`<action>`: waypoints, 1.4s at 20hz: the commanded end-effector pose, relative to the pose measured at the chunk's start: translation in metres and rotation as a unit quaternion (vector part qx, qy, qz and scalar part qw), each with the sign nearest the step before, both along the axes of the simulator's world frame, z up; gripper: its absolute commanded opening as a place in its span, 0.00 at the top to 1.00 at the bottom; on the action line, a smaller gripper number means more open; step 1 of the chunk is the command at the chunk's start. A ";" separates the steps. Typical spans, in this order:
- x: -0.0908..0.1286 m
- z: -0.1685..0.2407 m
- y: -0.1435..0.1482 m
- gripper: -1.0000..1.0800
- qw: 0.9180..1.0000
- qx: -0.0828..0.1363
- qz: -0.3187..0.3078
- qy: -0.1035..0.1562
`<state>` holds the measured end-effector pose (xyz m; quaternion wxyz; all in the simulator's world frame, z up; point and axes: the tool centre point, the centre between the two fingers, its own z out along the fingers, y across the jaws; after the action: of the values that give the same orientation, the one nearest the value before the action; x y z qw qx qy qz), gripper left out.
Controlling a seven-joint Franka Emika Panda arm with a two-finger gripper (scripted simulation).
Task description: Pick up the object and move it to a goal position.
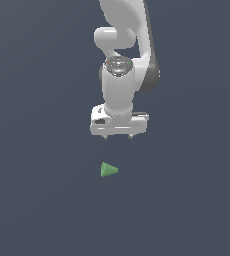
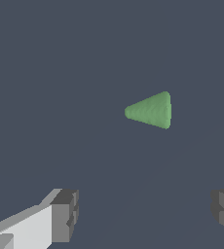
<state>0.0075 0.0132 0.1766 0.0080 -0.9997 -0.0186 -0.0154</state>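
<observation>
The object [image 1: 108, 170] is a small green cone lying on its side on the dark floor, its tip toward the exterior view's right. My white gripper [image 1: 118, 136] hangs above and slightly behind it, apart from it, fingers pointing down. The wrist view shows the object [image 2: 151, 110] ahead of the gripper [image 2: 145, 214], outside the gap between the two grey fingertips [image 2: 67, 214]. The fingers stand wide apart with nothing between them, so the gripper is open.
A plain dark grey floor [image 1: 37, 200] fills both views. The white arm [image 1: 124, 45] rises behind the gripper toward the top of the exterior view.
</observation>
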 end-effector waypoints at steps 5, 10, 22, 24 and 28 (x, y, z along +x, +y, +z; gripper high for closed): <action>0.003 0.005 0.006 0.04 1.000 -0.003 0.010 -0.005; 0.010 0.018 0.021 0.04 0.999 -0.008 0.030 -0.017; 0.013 0.013 0.019 0.04 0.998 -0.011 0.059 -0.016; 0.015 0.011 0.018 0.04 0.997 -0.012 0.073 -0.015; 0.019 0.005 0.016 0.04 0.994 -0.015 0.110 -0.013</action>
<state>0.0251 0.0298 0.1844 -0.0047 -0.9930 -0.1144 -0.0279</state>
